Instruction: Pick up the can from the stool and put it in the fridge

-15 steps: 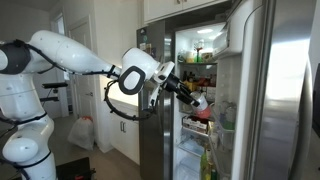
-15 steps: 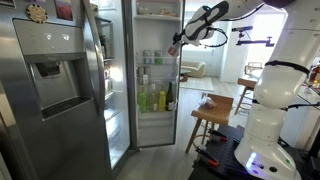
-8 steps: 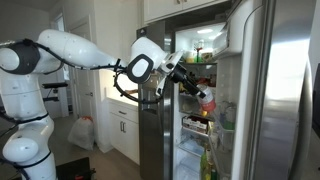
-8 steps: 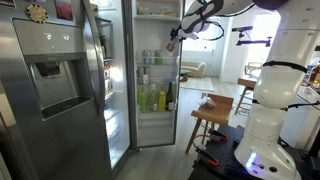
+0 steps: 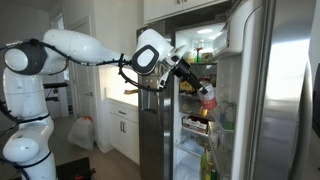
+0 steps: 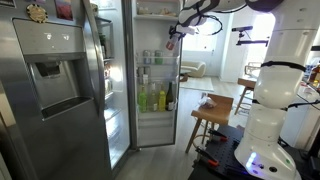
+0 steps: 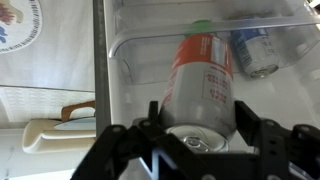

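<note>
One can (image 7: 203, 80): a smooth orange-red cylinder with a pale printed panel; its shiny silver lid faces the wrist camera.
Gripper (image 7: 197, 128): black, angular and matte; its two fingers (image 7: 262, 135) are clamped on the can's sides, at 9 and 3 o'clock of the lid.
Can's place: held in the air inside the open fridge (image 6: 60, 100), over a clear plastic shelf (image 7: 135, 50). It is well apart from the stool (image 6: 212, 108), which stands at 5 o'clock of the gripper in an exterior view.
Fridge: brushed steel outside, lit white shelves of bottles within, and a dispenser recess (image 6: 50, 75) in one door.
Second can (image 7: 255, 50): bluish-silver, at 1 o'clock of the held one, behind the clear wall.
Arm (image 5: 75, 45): glossy white rounded shells, reaching in from 9 o'clock.
Stool: pale wood with slim legs.
Hard to make out: the print on the can is too blurred to read. In both exterior views the can is only a small reddish spot at the gripper. I cannot tell what the long cream shape (image 7: 60, 135) at 8 o'clock in the wrist view is.
Cut off: the gripper's body, by the bottom edge of the wrist view.
</note>
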`<state>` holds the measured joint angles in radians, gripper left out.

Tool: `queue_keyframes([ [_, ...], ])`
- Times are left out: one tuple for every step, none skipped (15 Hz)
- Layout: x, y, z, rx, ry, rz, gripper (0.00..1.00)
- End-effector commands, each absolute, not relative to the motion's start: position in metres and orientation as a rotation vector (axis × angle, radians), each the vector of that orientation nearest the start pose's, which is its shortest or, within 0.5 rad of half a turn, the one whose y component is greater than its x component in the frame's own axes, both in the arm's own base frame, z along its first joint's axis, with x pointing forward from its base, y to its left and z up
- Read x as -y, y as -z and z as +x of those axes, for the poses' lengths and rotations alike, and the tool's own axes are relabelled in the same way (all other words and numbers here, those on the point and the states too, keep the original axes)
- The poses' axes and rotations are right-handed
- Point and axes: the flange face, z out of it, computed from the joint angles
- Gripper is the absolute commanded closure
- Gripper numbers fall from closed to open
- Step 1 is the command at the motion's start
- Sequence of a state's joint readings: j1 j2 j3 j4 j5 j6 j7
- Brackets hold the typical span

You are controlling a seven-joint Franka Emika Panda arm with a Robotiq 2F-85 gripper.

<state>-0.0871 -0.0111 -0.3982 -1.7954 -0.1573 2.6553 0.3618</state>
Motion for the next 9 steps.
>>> queue_keyframes([
  [0.2821,-0.6465,0.5419,-1.095,1.383,-2.807,0.26],
  [0.2821,-0.6462,0.5422,-1.095,1.382,-2.808,0.26],
  [0.2821,-0.6459,0.5424,-1.095,1.381,-2.808,0.26],
  [0.2821,-0.6456,0.5426,-1.095,1.38,-2.809,0.26],
  [0.2821,-0.6456,0.5426,-1.095,1.38,-2.809,0.26],
  [0.2821,-0.6456,0.5426,-1.095,1.38,-2.809,0.26],
  [0.2821,-0.6456,0.5426,-1.095,1.38,-2.809,0.26],
  [0.2823,-0.6449,0.5436,-1.1,1.375,-2.817,0.51],
  [0.283,-0.6437,0.5457,-1.104,1.365,-2.828,0.51],
])
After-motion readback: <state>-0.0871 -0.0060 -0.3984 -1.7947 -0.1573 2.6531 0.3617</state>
